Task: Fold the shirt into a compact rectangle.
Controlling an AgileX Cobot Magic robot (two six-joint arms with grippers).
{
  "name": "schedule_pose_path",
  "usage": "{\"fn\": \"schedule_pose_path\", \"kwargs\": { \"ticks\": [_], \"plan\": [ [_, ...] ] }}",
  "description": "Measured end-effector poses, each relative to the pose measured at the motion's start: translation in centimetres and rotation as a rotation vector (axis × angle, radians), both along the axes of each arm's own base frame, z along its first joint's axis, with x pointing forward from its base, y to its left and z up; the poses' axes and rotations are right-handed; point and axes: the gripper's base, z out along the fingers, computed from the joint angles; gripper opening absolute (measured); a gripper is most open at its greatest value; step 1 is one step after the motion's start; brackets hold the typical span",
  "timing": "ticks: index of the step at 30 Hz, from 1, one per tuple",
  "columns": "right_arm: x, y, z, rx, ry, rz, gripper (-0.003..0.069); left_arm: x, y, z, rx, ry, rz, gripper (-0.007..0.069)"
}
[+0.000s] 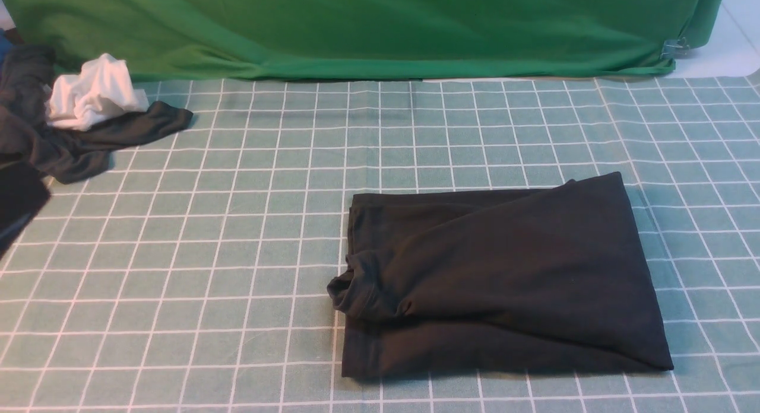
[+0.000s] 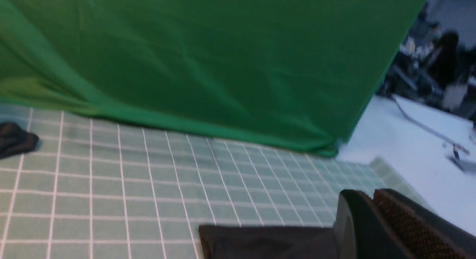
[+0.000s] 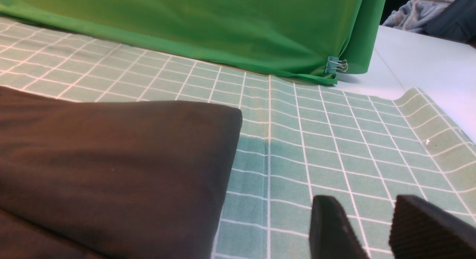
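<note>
- Green backdrop cloth (image 1: 356, 27) hangs along the far edge of a table covered by a pale green checked tablecloth (image 1: 208, 270) with white grid lines; a metal binder clip (image 1: 675, 47) pins the backdrop at its far right corner.
- At the right-centre of the table lies the shirt (image 1: 504, 282), black and folded into a rough rectangle, flat on the cloth.
- Its top layer runs slantwise, and a bunched ribbed edge sticks out at the left side of the fold.
- Only the left gripper shows in the front view, at the left edge.
- In the left wrist view, the left gripper (image 2: 372, 221) has its 2 fingers pressed together with nothing between them, held high above the table and well away from the shirt.
- In the right wrist view, the right gripper (image 3: 375, 229) has its 2 fingers spread with a clear gap, empty, over bare tablecloth beside the shirt's right corner and apart from it.
- Far left, a dark grey garment (image 1: 71, 146) lies bunched with a white cloth (image 1: 92, 92) on top.
</note>
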Motion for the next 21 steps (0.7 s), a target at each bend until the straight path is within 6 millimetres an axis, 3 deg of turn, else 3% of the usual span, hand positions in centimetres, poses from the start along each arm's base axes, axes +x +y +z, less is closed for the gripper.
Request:
{"fn": "schedule_pose_path", "kwargs": {
  "ticks": [5,13,19,21],
  "plan": [
    [0.0,0.0,0.0,0.000,0.001,0.000,0.0238,-1.6,0.4,-2.4,0.073,-0.063,0.058,0.0016],
    [0.0,0.0,0.0,0.000,0.003,0.000,0.0239,-1.3,1.2,-4.5,0.302,-0.001,0.122,0.0016],
    [0.0,0.0,0.0,0.000,0.003,0.000,0.0239,-0.8,1.5,-5.7,0.339,0.013,0.150,0.0016],
    [0.0,0.0,0.0,0.000,0.003,0.000,0.0239,-0.1,1.9,-7.3,0.347,0.011,0.186,0.0016]
  ]
}}
